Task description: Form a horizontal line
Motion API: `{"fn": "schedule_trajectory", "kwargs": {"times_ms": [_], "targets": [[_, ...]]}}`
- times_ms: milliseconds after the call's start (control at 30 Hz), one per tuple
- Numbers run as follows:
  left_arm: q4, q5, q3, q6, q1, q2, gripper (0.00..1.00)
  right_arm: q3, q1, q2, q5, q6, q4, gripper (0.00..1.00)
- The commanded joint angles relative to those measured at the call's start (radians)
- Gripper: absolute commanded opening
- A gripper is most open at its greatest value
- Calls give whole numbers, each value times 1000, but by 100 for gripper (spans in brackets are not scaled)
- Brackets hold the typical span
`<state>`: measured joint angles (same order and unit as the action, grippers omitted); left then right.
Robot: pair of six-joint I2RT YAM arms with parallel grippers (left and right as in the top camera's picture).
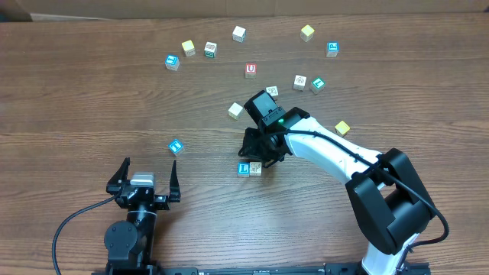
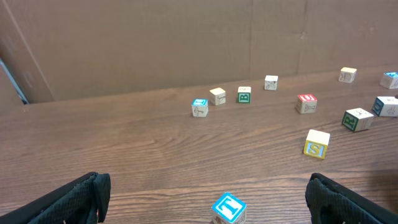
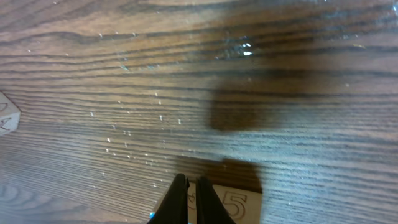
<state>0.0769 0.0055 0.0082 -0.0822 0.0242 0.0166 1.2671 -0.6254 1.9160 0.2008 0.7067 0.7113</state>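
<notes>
Two touching cubes make a short row: a blue "L" cube (image 1: 244, 169) with a tan cube (image 1: 256, 167) on its right. My right gripper (image 1: 259, 156) hangs just above and behind this pair. In the right wrist view its fingers (image 3: 191, 200) are pressed together, shut on nothing, with the tips over the tan cube (image 3: 239, 204), whose back side shows a "5". My left gripper (image 1: 149, 180) stands wide open near the front edge. A separate blue cube (image 2: 229, 208) sits just ahead of it, lower than the spread fingers (image 2: 81, 198).
Loose cubes lie scattered across the far half: a red one (image 1: 250, 69), yellow ones (image 1: 235, 110) (image 1: 342, 127), a blue one (image 1: 172, 62), a green one (image 1: 318, 85) and several more. A cardboard wall (image 2: 155, 43) closes off the back.
</notes>
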Motion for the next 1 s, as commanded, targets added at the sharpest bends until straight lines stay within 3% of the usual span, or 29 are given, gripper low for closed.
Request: {"fn": "schedule_trajectory", "kwargs": {"times_ms": [0, 967], "targets": [[1, -6, -3, -19, -3, -10, 99, -3, -2, -22, -13, 4, 10, 4], [1, -6, -3, -19, -3, -10, 100, -3, -3, -21, 25, 3, 58, 5]]}}
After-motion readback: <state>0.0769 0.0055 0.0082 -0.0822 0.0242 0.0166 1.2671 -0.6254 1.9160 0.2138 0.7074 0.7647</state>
